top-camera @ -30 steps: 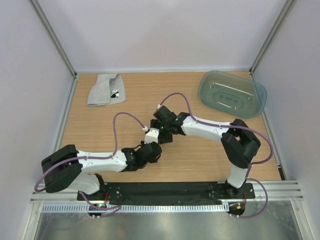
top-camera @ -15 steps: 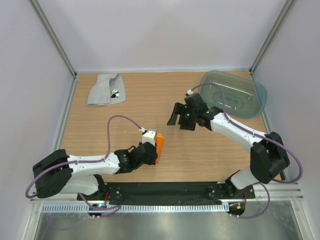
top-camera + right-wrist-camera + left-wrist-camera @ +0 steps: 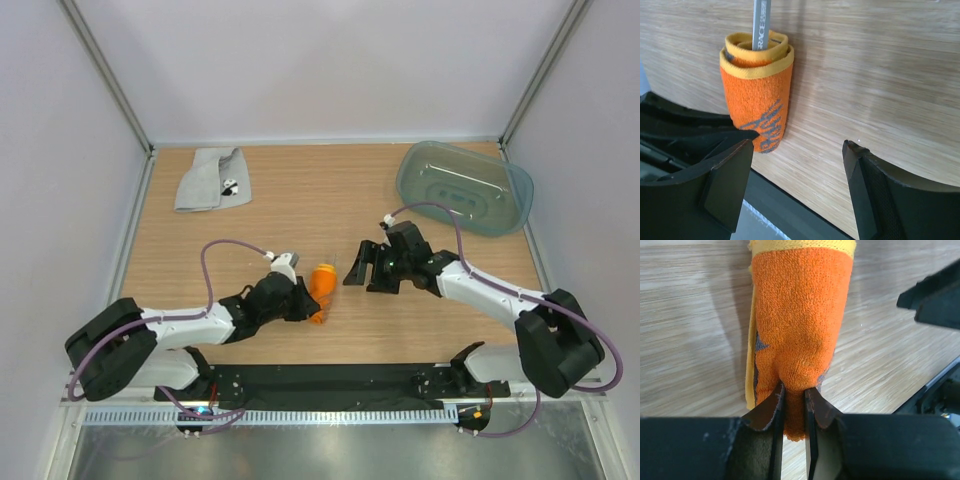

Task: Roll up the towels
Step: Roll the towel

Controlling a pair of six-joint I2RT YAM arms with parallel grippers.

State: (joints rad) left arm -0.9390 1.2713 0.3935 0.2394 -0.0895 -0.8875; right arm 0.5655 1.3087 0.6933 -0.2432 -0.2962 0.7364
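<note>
Grip matters most here, I judge: my left jaws are pinching one end of the orange towel (image 3: 797, 325), which is wound into a short, fairly tight cylinder with its yellow edge and a grey label (image 3: 761, 22) showing at the other end. The pinch is narrow and takes only a fold of cloth, so the layers could loosen if I let go carelessly. The roll is well apart from the tub (image 3: 465, 188), nearer my bases than the tub and off to its left. I cannot tell whether it rests on the bench (image 3: 400, 320) or hangs just over it. My right jaws are spread wide and empty, between the tub and the roll, just beside the roll and not touching it. To finish this roll well I would put it down with the loose outer edge underneath, so its own weight holds the wrap, and only then ease the left jaws apart slowly, drawing straight back along the roll's length and not sideways. If the wrap starts to spring, the right jaws are placed to close gently around the middle. The grey towel (image 3: 208, 178), far to the left of the tub by the back edge, lies folded flat and unrolled.
</note>
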